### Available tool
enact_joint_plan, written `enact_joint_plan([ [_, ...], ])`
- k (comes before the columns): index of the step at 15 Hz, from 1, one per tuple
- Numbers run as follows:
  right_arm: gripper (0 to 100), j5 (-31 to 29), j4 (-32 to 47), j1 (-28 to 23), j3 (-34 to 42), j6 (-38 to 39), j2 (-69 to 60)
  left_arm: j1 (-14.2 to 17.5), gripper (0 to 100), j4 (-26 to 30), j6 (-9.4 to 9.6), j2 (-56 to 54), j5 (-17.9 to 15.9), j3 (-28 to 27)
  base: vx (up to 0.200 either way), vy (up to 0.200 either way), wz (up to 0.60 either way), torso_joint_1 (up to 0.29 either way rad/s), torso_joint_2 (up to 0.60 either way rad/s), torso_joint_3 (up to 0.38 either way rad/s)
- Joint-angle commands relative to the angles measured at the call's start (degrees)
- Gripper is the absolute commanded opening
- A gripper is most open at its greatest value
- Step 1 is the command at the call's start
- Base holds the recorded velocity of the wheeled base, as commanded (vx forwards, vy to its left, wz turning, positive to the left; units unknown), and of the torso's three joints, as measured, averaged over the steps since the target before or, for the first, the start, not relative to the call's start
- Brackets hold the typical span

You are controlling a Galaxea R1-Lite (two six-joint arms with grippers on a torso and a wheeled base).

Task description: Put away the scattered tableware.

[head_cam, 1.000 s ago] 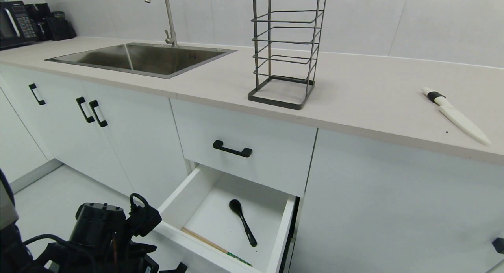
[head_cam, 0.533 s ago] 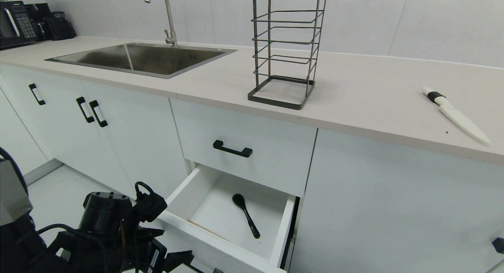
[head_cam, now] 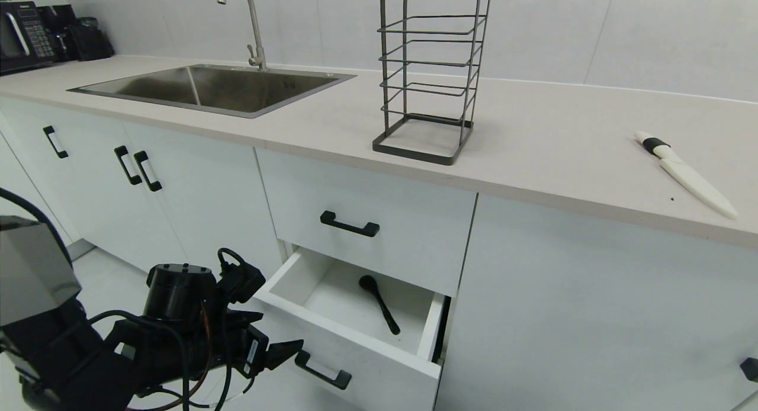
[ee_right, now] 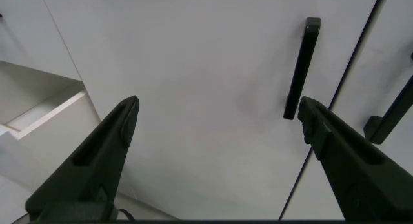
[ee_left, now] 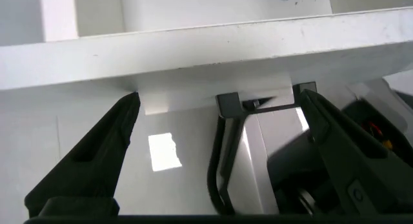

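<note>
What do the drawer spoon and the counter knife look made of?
Spoon: matte black, no glints; likely plastic or silicone.
Knife: cream-white blade and handle, black band, no metallic shine; looks ceramic or plastic.

You can take the steel sink (head_cam: 213,88), set into the table (head_cam: 533,144), as your landmark. Right behind it rises a curved faucet (head_cam: 251,26). Well to its left, at the far corner, you see a black microwave (head_cam: 21,35). To its right a tall dark wire rack (head_cam: 429,73) stands upright. Below the sink you have white cabinet doors (head_cam: 177,198) with black handles (head_cam: 136,168).
</note>
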Motion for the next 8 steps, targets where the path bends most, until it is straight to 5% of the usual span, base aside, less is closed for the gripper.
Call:
enact_joint_plan([
  [1, 100, 0.02, 0.0, 0.02, 0.01, 0.09, 0.09, -0.05, 100, -1.1, -0.07, 2.1, -0.03, -1.5, 0.0, 0.0, 0.0, 0.0, 0.0, 0.0],
  [8, 100, 0.02, 0.0, 0.02, 0.01, 0.0, 0.09, -0.05, 100, -2.94, -0.69, 5.26, -0.03, -7.57, 0.0, 0.0, 0.0, 0.0, 0.0, 0.0],
])
